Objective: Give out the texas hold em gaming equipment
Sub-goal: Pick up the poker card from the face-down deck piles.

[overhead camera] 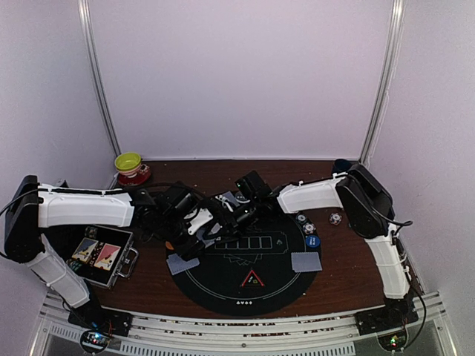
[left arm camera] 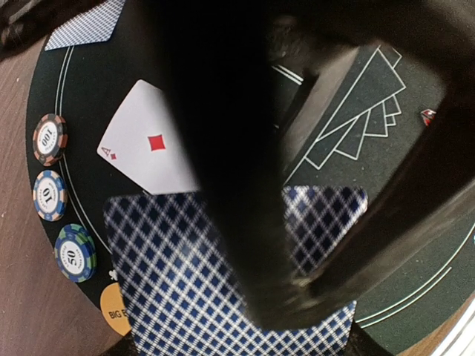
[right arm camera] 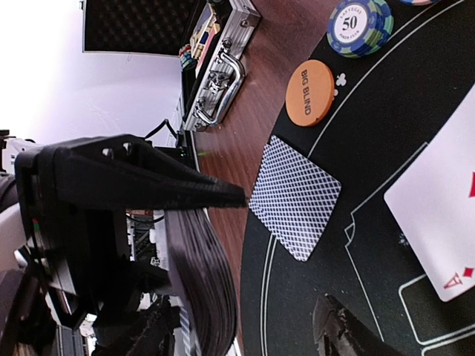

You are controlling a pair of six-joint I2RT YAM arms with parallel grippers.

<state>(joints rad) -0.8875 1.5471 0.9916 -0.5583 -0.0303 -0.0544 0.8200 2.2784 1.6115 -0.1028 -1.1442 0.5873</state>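
Both grippers meet over the back left part of the mat (overhead camera: pixel 223 285). The left gripper (overhead camera: pixel 199 222) is clamped, as far as the blurred view shows, on the deck (left arm camera: pixel 185 282). The right gripper (right arm camera: pixel 286 256) has its jaws well apart and holds nothing, near the face-up ace (left arm camera: pixel 152 144) lying on the mat. Three chips (left arm camera: pixel 50 195) and the orange button (right arm camera: pixel 310 92) sit at the mat's left edge.

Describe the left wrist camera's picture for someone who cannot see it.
The left gripper clamps a stack of blue-checked cards, the right gripper's dark fingers filling the middle of the picture. Beyond it, on a black felt mat, an ace of diamonds lies face up, with three chips and an orange button along the mat's left edge.
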